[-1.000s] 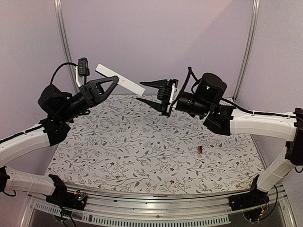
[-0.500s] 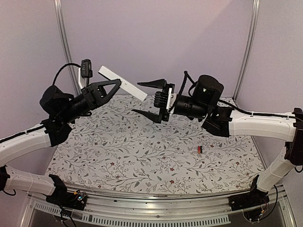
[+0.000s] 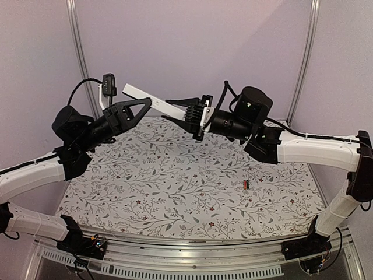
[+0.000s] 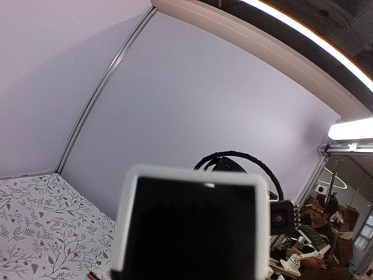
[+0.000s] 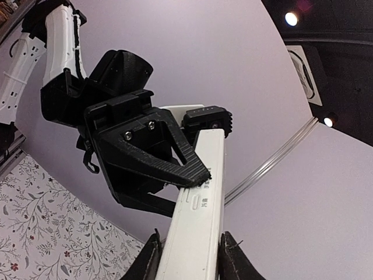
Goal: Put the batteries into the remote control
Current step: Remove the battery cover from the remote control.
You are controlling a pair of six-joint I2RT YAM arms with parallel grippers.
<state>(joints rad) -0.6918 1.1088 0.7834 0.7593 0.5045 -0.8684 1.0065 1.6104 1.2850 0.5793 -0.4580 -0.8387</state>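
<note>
High above the table's (image 3: 175, 192) far edge, the remote (image 3: 134, 91) sits in mid-air, long axis running left to right, right end dipping slightly. The left gripper (image 3: 147, 103) clamps its middle. The right gripper (image 3: 169, 109) is closing its jaws around the right end. One battery (image 3: 245, 184) lies on the table, well apart.

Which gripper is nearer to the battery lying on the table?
Right. The right gripper hangs above the table, left of the battery, around one end of the remote. The left gripper holds the remote farther left.
</note>
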